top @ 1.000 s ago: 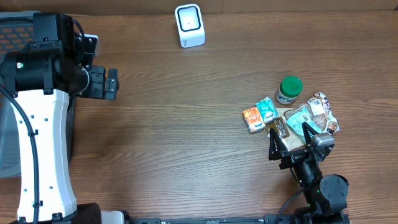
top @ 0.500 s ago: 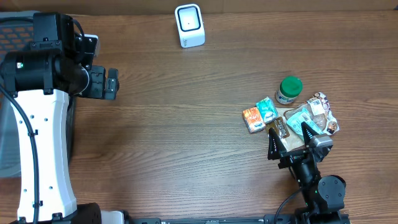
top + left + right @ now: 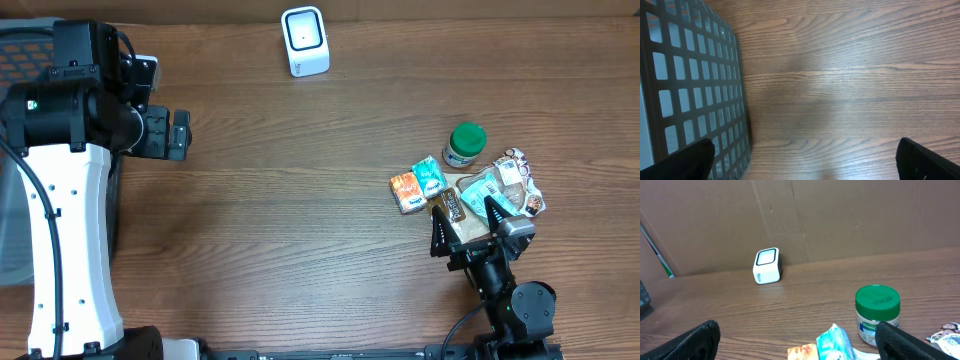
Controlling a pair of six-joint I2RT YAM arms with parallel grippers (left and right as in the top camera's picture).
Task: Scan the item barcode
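The right pincer (image 3: pixel 465 225) is spread wide and holds nothing. It hangs just over a little pile of shop things near the right edge of the desk (image 3: pixel 300 230), on the side close to the robot. One of these has to be shown to the scanner. The pale packet with a brown label sits about between the two fingers, so I think that is the one it will take. Beside that packet are a teal packet (image 3: pixel 430 176) and an orange packet (image 3: pixel 406 190), touching each other. A crinkly bag (image 3: pixel 505 185) lies on the other side. A jar with a green lid (image 3: pixel 464 145) stands just behind the pile.

In the last second almost nothing has changed. The right arm gave a tiny shuffle and then stayed put. The things have not moved at all. So the job is only at its start: nothing is picked up yet.

The white scanner (image 3: pixel 305 40) stands at the far edge of the desk, near the middle, well apart from the pile. The left pincer (image 3: pixel 182 136) is also spread wide and empty, near the left edge, next to a dark basket (image 3: pixel 690 90).
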